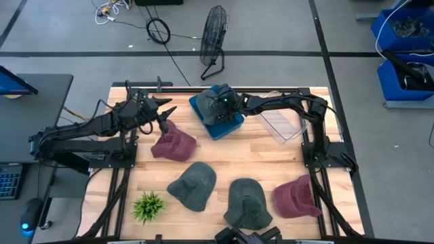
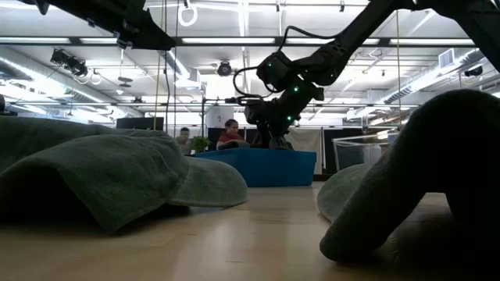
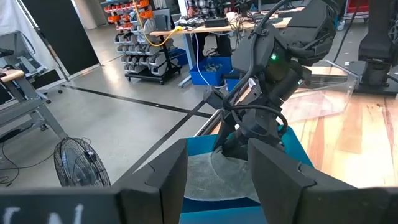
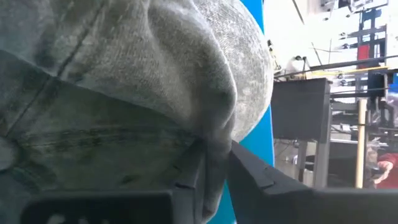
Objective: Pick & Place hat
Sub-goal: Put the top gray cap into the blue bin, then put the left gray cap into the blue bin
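Observation:
A grey hat lies in the blue bin at the table's far middle; it fills the right wrist view. My right gripper reaches from the right over the bin and is shut on this hat. My left gripper hovers open at the far left, just left of the bin and above a maroon hat that lies flat on the table. The left wrist view looks between its fingers at the bin, the grey hat and the right gripper. My right gripper pinches a raised fold of the grey hat's cloth between its two fingers. It comes from above, pointing down into the bin. The rest of the hat lies on the bin's floor.
Two grey-green hats and a second maroon hat lie along the near half of the table. A small green plant stands at the near left. A clear container sits right of the bin. People sit in the room behind.

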`<state>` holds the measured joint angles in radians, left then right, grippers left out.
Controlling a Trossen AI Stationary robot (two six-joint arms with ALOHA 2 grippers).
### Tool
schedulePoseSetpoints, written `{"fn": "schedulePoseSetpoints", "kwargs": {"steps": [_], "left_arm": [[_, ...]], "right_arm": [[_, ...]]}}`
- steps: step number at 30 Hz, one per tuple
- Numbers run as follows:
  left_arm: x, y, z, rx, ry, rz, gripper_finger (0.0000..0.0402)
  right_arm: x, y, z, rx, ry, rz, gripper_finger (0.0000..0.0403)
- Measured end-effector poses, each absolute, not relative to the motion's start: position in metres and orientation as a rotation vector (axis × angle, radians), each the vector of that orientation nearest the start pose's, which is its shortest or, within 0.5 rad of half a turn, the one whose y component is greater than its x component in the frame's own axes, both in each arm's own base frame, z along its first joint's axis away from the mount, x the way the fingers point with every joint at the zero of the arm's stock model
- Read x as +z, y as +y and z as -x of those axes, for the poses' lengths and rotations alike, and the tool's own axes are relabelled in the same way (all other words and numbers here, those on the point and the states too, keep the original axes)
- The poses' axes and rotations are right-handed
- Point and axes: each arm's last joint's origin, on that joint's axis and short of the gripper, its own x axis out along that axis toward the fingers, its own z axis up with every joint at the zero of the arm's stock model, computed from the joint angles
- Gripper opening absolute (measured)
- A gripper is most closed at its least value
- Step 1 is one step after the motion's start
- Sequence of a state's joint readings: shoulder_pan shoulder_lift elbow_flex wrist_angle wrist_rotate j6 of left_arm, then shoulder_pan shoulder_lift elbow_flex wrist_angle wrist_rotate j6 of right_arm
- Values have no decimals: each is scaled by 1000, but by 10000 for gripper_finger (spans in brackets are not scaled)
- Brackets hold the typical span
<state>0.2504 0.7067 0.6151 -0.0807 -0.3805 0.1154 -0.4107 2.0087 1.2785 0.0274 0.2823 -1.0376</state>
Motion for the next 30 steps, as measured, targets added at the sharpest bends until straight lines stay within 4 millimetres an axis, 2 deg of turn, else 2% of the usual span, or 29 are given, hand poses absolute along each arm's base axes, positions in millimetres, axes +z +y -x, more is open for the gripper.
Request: {"fn": "schedulePoseSetpoints", "kwargs": {"steps": [6, 11, 15, 21, 25, 30], "left_arm": [[296, 51, -154, 619, 211, -122, 172], [296, 51, -154, 619, 213, -122, 172], [295, 50, -154, 617, 226, -123, 172], [293, 50, -154, 617, 243, -116, 172], [290, 50, -153, 619, 258, -80, 172], [288, 48, -154, 567, 274, -44, 172]], "right_arm": [[172, -179, -392, -284, 1058, 916, 118], [192, -163, -400, -244, 1144, 931, 154], [211, -144, -409, -207, 1149, 883, 164], [231, -124, -415, -168, 1162, 816, 157], [235, -97, -423, -83, 1100, 741, 150], [239, -48, -431, 42, 979, 540, 146]]}}
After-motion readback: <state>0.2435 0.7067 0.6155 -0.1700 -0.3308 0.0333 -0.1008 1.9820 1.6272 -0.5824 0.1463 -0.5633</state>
